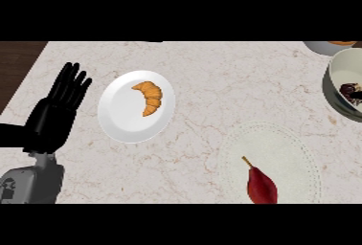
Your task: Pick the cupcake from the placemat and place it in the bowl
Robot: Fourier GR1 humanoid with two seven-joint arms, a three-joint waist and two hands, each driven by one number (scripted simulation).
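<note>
Cupcake (pixel 350 91) in bowl (pixel 338 67), orientation unclear

Around the white plate (pixel 134 107), bare surface (pixel 233 72) is lying open toward the bowl (pixel 341 91) and toward the placemat (pixel 283 153). The left hand (pixel 56 112) is standing just beside the plate's other side, narrowing that passage.

The marble counter (pixel 212 62) carries a white plate (pixel 117 119), a pale placemat (pixel 290 153) and a bowl (pixel 339 72).
</note>
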